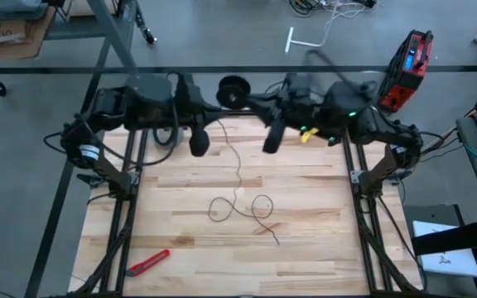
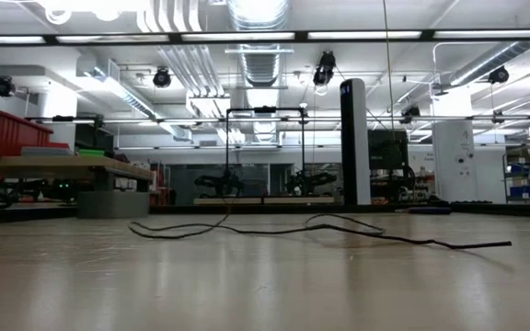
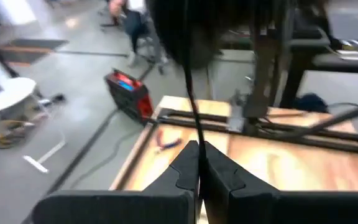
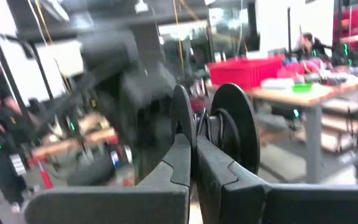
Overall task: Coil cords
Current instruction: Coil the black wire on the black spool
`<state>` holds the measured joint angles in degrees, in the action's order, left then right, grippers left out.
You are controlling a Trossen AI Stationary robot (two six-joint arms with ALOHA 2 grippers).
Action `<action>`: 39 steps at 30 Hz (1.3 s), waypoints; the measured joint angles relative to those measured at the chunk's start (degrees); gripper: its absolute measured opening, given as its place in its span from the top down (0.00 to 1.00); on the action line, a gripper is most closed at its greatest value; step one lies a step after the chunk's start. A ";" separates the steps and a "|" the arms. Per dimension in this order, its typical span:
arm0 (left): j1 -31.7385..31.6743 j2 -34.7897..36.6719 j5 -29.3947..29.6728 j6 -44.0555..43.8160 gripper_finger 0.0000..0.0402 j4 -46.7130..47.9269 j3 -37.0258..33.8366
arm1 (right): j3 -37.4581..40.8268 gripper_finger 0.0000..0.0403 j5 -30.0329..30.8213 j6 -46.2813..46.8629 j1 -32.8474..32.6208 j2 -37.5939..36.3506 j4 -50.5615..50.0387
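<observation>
The reel [image 1: 233,91] is held beyond the table's [image 1: 321,248] far edge by the closed right hand [image 4: 193,146]. From the reel the cord [image 1: 237,170] runs through the closed left hand [image 3: 199,163], then lengthwise to loose loops mid-table.

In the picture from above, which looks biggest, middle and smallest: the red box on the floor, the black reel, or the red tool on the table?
1. Red box
2. Black reel and red tool: these look about alike, so I won't rank them.

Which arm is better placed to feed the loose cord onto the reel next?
Probably the left. The left pincer is shut on the thin cord near the reel, with slack lying looped on the table. The right pincer is shut on the reel, so it is occupied holding it.
</observation>
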<state>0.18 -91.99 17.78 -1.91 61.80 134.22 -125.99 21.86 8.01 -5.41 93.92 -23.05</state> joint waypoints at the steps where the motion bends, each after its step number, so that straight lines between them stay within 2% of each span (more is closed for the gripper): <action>1: 0.16 -0.19 -1.31 -0.14 1.00 -0.24 -0.01 | 0.02 1.00 -0.21 -0.46 0.00 -0.42 1.46; 6: 1.15 1.02 -2.88 -0.04 1.00 -4.53 0.13 | -0.01 1.00 -0.40 -3.61 0.01 -2.72 8.52; 9: 1.56 1.95 -2.84 1.01 0.96 -5.80 0.13 | -0.01 1.00 -1.48 -5.35 0.04 -3.16 14.00; 14: 1.64 4.64 -0.12 2.05 0.85 -6.25 0.10 | 0.04 1.00 -7.17 -9.43 0.42 -2.76 25.06; 17: 1.59 6.07 0.30 4.56 0.80 -10.98 0.13 | 1.24 1.00 -10.85 -13.41 0.44 -1.72 31.14; 23: 1.64 7.52 -3.99 8.80 0.74 -23.22 0.13 | 10.78 1.00 -18.21 -16.75 1.09 0.26 48.48; 27: 1.62 7.72 -4.18 8.94 0.70 -23.94 0.13 | 22.23 1.00 -19.02 -9.17 4.10 -0.58 63.74; 32: 1.62 6.89 -3.77 7.31 0.67 -21.08 -0.01 | 32.32 1.00 -18.84 2.30 6.55 0.22 76.08; 34: 1.62 6.26 -2.19 6.98 0.66 -19.80 -0.11 | 34.20 1.00 -18.70 4.79 6.92 0.82 79.49; 39: 1.58 4.94 -0.49 7.05 0.65 -19.99 -0.14 | 34.58 1.00 -17.32 4.32 6.97 1.05 77.79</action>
<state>1.76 -87.05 17.28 5.15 41.80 134.08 -91.41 4.54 12.33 1.56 94.98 54.74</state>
